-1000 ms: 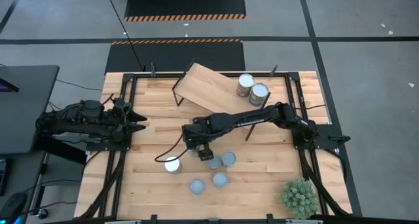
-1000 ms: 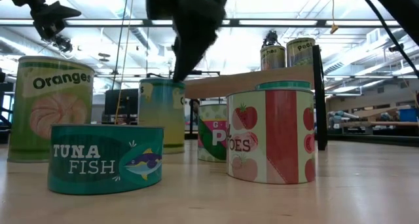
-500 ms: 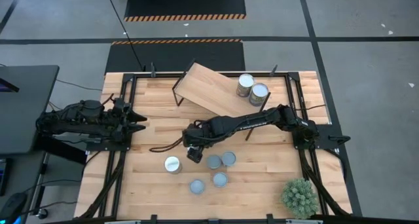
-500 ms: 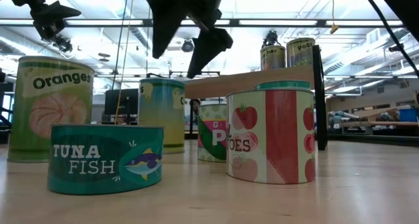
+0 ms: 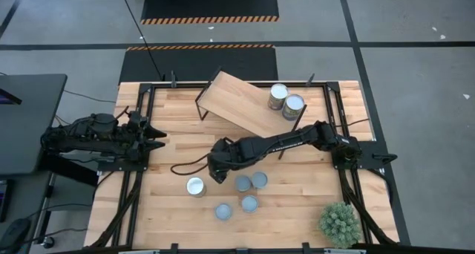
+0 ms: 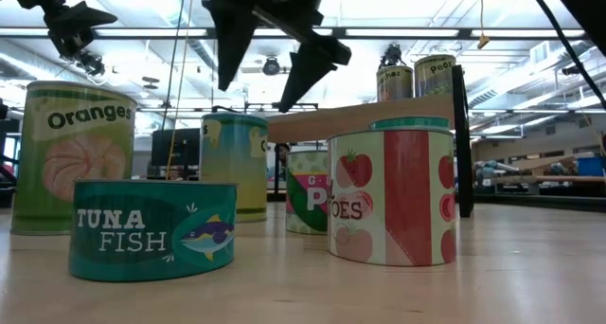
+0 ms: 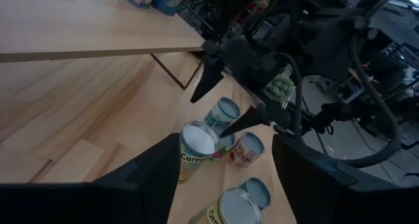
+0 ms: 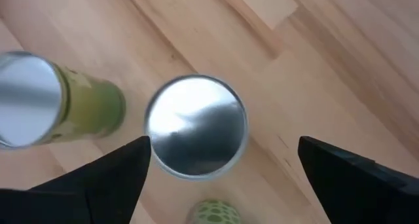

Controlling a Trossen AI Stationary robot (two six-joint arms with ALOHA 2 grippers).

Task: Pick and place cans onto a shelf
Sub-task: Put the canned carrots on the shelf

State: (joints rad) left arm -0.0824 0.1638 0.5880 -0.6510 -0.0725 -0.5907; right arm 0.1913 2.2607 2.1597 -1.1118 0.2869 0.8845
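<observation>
Cans [image 5: 243, 183] dot the plank desk [image 5: 171, 150] over striped grey floor [image 5: 210, 18]; right gripper [image 5: 217, 172] wide, left gripper [image 5: 159, 138] part-open, empty.

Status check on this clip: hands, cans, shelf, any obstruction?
Right hand open, empty, above the silver-topped round can. Left hand parked at table's left edge. Two cans on the light wooden shelf. Nothing blocking.

My right gripper [image 6: 270, 73] hangs with its dark fingers spread wide above the green cylindrical tin [image 6: 234, 163]. Near the wooden bench's front edge lies a squat teal tuna tin [image 6: 151, 227], beside a tall red-and-white tomato tin [image 6: 393, 196]. A tall oranges tin [image 6: 74, 153] stands towards the left edge.
</observation>
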